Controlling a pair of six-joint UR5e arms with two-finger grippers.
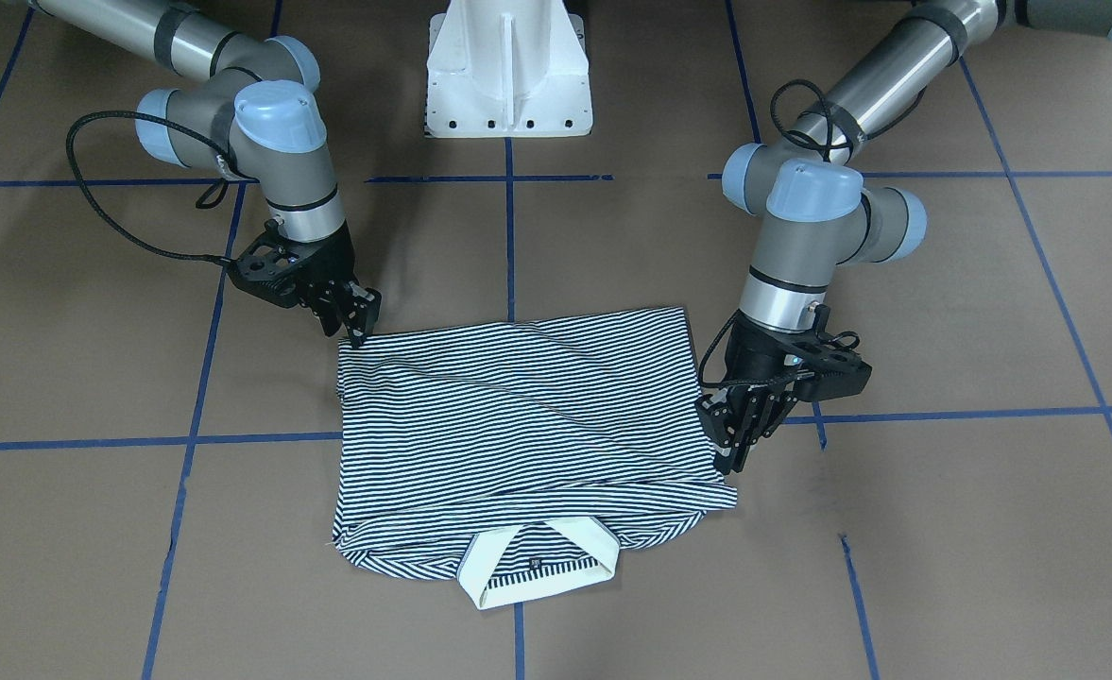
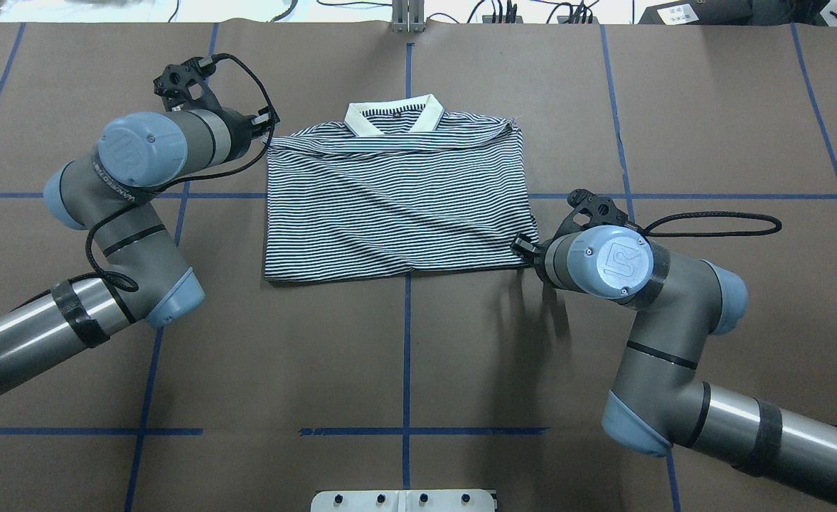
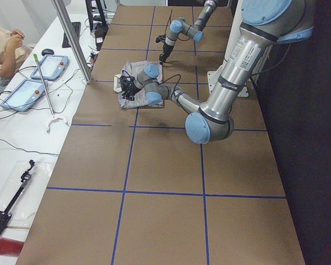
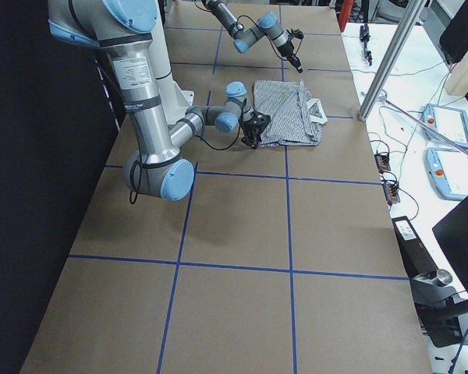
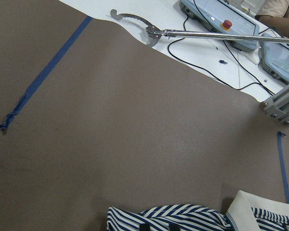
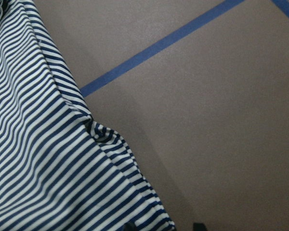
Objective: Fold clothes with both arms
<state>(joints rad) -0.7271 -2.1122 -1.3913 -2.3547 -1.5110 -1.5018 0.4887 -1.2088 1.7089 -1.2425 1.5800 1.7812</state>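
Where the blue tape lines [image 2: 407,341] cross mid-worktop, the striped polo shirt [image 2: 397,206] lies flat, folded to a rough rectangle. Its cream collar [image 2: 392,118] is on the side away from the robot base, with the hem side nearest it. A diagonal crease runs across the top layer.

Left tool [image 1: 733,455]: fingers point down at the shirt's side edge on the robot's left, close to the collar-end corner; contact not resolvable.

Right tool [image 1: 357,332]: tips down at the hem-side corner on the robot's right. The right wrist view shows a small pucker in the striped edge.

Finger spacing, either tool: apart, the left only slightly.

The brown worktop [image 2: 710,107] carries the shirt, and the white pedestal [image 1: 508,85] stands at the hem side.
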